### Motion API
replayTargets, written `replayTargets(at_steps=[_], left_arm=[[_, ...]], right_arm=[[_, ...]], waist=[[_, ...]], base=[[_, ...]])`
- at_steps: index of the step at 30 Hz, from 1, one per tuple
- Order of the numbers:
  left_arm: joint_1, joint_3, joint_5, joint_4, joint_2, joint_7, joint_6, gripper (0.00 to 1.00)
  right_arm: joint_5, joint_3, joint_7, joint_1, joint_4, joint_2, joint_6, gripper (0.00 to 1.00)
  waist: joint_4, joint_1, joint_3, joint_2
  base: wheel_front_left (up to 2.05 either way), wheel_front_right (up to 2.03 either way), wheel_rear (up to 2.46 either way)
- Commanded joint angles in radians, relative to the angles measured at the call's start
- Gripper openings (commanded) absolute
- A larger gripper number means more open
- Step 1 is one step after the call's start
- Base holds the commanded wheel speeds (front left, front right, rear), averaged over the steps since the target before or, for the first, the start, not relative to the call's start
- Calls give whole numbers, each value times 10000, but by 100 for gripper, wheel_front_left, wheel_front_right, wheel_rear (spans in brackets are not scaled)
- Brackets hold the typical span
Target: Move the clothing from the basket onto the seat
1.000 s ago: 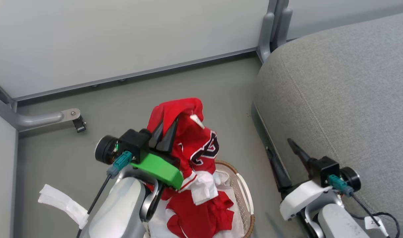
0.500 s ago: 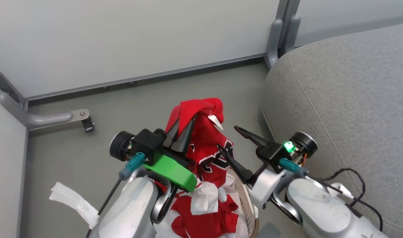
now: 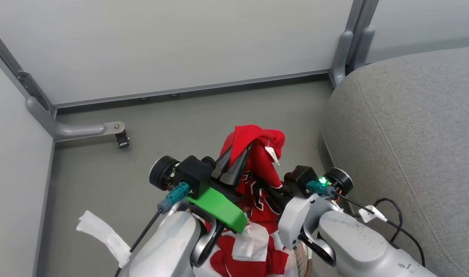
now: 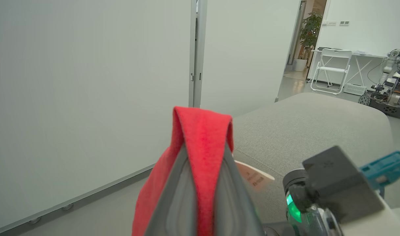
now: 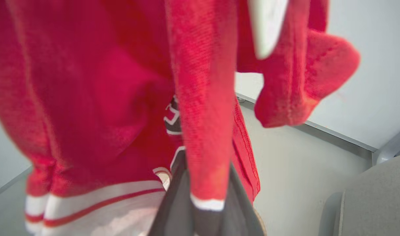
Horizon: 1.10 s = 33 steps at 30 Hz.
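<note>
Grey floor (image 3: 219, 115) meets the seat (image 3: 411, 123) on the robot's right, nearer the right gripper (image 3: 265, 186), clamped low on the clothing (image 3: 263, 154) hanging vertically above the basket (image 3: 301, 257); left gripper (image 3: 238, 154) pinches its top.

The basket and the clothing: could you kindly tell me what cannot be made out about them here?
- Basket: head view; mostly hidden by clothing and the left forearm, cut off by the bottom edge.
- Lettering: head view; crossed by the right fingers and folds, unreadable.
- Label: left wrist view; print too small.
- How many garments: right wrist view; blurred, too close.
</note>
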Motion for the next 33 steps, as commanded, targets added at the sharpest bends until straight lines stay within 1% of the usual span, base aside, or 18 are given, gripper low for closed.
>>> replayTargets(at_steps=[1, 2, 3, 4, 5, 8, 12, 19, 23, 27, 29, 33], left_arm=[[85, 131, -28, 38, 7, -9, -30, 0], [139, 221, 22, 68, 6, -9, -30, 0], [164, 317, 90, 68, 2, -9, -30, 20], [224, 468, 161, 92, 3, -9, -30, 77], [321, 571, 187, 153, 6, -9, -26, 100], [458, 804, 391, 276, 2, -7, -26, 100], [615, 1039, 622, 445, 7, -6, -28, 100], [513, 1023, 757, 658, 24, -4, -29, 100], [351, 886, 736, 824, 93, -2, -30, 100], [235, 799, 748, 998, 210, -2, -30, 100], [143, 683, 758, 1102, 252, -2, -30, 100], [7, 554, 686, 1289, 400, -1, -31, 100]], right_arm=[[13, -274, -45, 234, -128, -161, -13, 0], [-65, -526, -45, 350, -275, -250, -13, 0], [-122, -784, -45, 458, -427, -290, -13, 0], [-210, -1060, -45, 610, -616, -318, -12, 0], [-309, -1336, -45, 769, -830, -366, -12, 0], [-552, -1946, -45, 1131, -1353, -382, -12, 0], [-807, -2557, -45, 1510, -1931, -337, -12, 0], [-482, -3748, -45, 1961, -2267, -124, -12, 0], [-101, -4676, -45, 2122, -2247, -37, -13, 0], [302, -5620, -45, 1932, -2313, 41, -12, 0], [391, -6138, -47, 1639, -2419, -43, -12, 0], [369, -6727, -45, 931, -2612, -301, -12, 0]], waist=[[-76, 1, 75, 59], [-159, 1, 108, 59], [-253, 1, 134, 59], [-386, 1, 163, 59], [-548, 1, 189, 59], [-1082, 1, 291, 59], [-2045, 1, 509, 59], [-3822, 1, 1015, 59], [-4614, 1, 1279, 59], [-5104, 1, 1567, 59], [-5167, 1, 1752, 59], [-5159, 1, 2100, 59]], base=[[0, 0, 0], [0, 0, 0], [0, 0, 0], [0, 0, 0], [0, 0, 0], [0, 0, 0], [0, 0, 0], [0, 0, 0], [0, 0, 0], [0, 0, 0], [0, 0, 0], [0, 0, 0]])
